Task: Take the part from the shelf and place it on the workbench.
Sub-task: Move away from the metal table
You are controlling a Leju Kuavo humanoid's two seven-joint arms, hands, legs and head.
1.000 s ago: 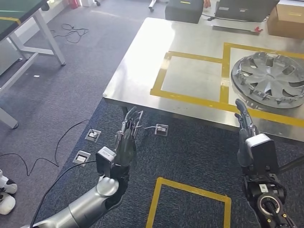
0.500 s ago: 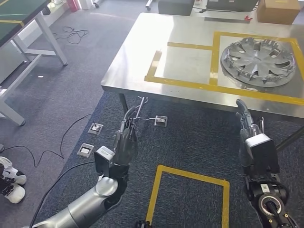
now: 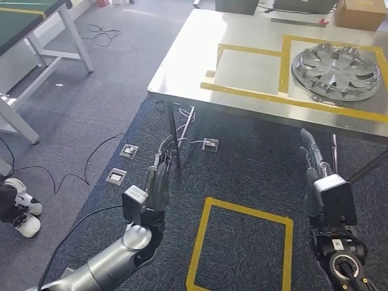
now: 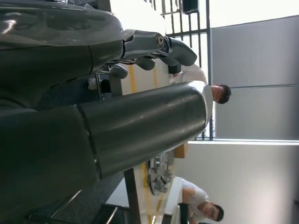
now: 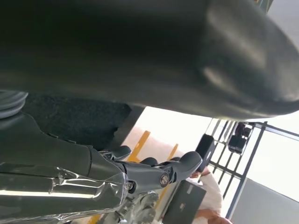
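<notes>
The part, a silver wheel cover (image 3: 336,71), lies flat on the steel workbench (image 3: 192,66) inside a yellow-taped square at the far right. My left hand (image 3: 157,179) is raised over the carpet below the bench's front edge, fingers stretched out and holding nothing. My right hand (image 3: 316,163) is likewise raised and empty, short of the bench edge and well apart from the wheel cover. In the left wrist view the left hand (image 4: 141,116) is bare, with the wheel cover (image 4: 159,172) beyond it. In the right wrist view the right hand (image 5: 141,172) has straight fingers with nothing in them.
A yellow-taped square (image 3: 242,248) marks the carpet between my arms. Floor sockets (image 3: 116,177) and cables lie to the left, by a person's shoes (image 3: 20,212). A green table (image 3: 27,18) stands far left. A cardboard box (image 3: 359,12) sits at the bench's back. Two people (image 4: 197,200) stand beyond the bench.
The whole picture has shifted: the workbench now lies farther off and more carpet shows, so the camera has moved. Both hands keep the same empty pose.
</notes>
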